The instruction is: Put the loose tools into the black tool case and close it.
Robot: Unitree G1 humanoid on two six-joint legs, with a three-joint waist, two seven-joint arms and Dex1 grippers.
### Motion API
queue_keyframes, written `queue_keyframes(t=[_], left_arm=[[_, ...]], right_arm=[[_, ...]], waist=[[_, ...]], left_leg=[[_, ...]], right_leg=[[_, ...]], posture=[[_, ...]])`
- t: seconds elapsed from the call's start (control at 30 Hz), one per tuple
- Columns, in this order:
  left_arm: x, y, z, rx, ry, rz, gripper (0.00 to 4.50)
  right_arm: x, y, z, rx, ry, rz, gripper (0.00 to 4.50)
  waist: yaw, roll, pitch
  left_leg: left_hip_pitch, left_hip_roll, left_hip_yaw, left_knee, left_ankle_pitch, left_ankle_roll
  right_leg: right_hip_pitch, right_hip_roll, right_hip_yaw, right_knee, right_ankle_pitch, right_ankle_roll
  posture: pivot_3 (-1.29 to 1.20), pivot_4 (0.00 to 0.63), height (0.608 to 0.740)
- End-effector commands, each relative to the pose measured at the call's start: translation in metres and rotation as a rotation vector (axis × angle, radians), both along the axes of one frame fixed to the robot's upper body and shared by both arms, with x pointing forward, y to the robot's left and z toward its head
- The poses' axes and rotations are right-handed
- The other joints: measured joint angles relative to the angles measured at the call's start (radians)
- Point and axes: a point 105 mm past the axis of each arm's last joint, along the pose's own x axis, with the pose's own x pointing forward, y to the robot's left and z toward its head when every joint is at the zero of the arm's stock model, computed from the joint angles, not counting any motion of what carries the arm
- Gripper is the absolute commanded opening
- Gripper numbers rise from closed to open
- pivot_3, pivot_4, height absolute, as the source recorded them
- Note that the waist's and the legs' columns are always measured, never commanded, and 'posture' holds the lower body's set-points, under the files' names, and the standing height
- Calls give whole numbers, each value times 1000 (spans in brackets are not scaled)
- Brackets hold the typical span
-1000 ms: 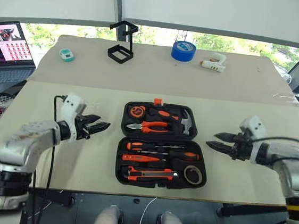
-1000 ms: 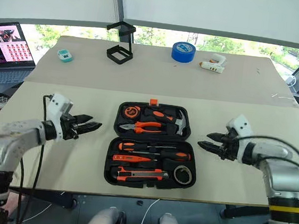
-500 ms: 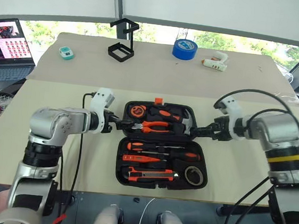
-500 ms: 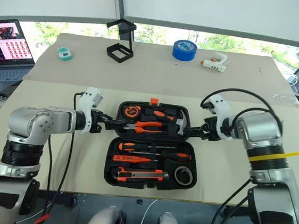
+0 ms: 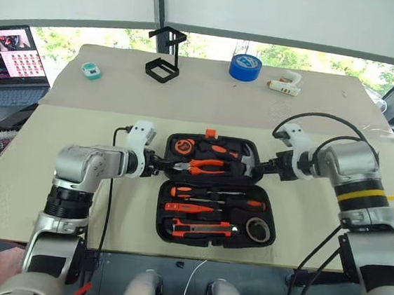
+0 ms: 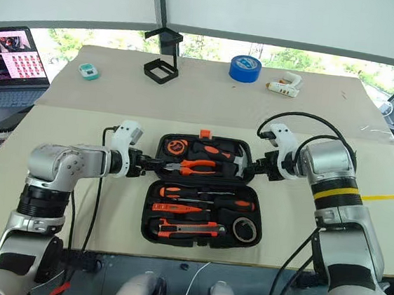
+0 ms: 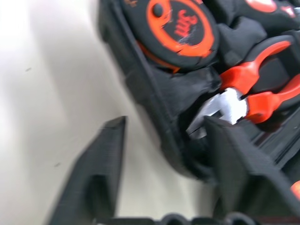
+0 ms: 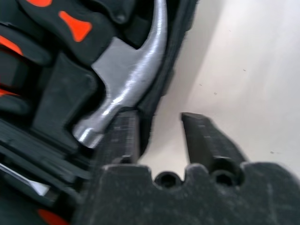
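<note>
the tool case (image 5: 218,193) lies open; left gripper (image 7: 164,154) and right gripper (image 8: 159,136) each straddle a side wall, jaws apart.

The laptop (image 5: 12,58) is cut off by the picture's left edge. In the left wrist view the tape measure (image 7: 180,26) runs past the top edge and the pliers (image 7: 262,91) past the right. The hammer (image 8: 126,89) handle is cut off in the right wrist view. Each pincer's fingertips are in view, one against the black tool case (image 5: 217,192) wall.

A lab or office test space. A beige tabletop (image 5: 271,113) fills mid-frame; a laptop (image 5: 12,58) sits upper left, with windows (image 5: 333,63) along the top.
</note>
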Motion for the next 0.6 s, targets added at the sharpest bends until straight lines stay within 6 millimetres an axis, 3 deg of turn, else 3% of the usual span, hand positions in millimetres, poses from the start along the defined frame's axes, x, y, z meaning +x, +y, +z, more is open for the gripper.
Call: queue_keyframes(t=[0.03,0.13,0.3,0.43,0.53,0.6], left_arm=[[3,0,-3,-10,2,27,1041],[3,-3,0,-58,-14,43,21],[-3,-3,21,-122,-169,4,21],[-14,3,36,-127,-380,-49,21],[-36,5,58,-171,-706,-135,21],[-45,13,45,-116,-768,-146,21]], right_arm=[[-3,-15,-17,-81,49,-59,198],[-1,-2,-16,-42,-1,-10,0],[11,10,11,-38,-309,99,0],[10,6,39,-209,-708,240,0],[-8,7,51,-245,-957,357,0],[-31,12,47,-251,-1082,492,0]], waist=[[2,-1,-1],[3,-1,-2],[-12,-3,-2],[-20,-2,-2],[-19,-2,-1],[-16,-2,-1]], left_leg=[[1,0,0,0,1,0],[5,0,-1,0,1,0],[15,2,-1,-3,1,0],[12,2,-1,-4,2,-1],[-1,1,1,-4,4,-4],[-4,2,1,-5,8,-11]], right_leg=[[1,0,0,0,0,0],[6,-1,-1,0,1,-1],[14,0,-1,-2,1,-1],[11,0,0,-1,1,-1],[-4,-1,2,1,1,0],[-7,-1,1,-1,1,0]], posture=[[0,150,740],[0,150,740],[0,150,740],[0,150,740],[0,150,740],[0,150,740]])
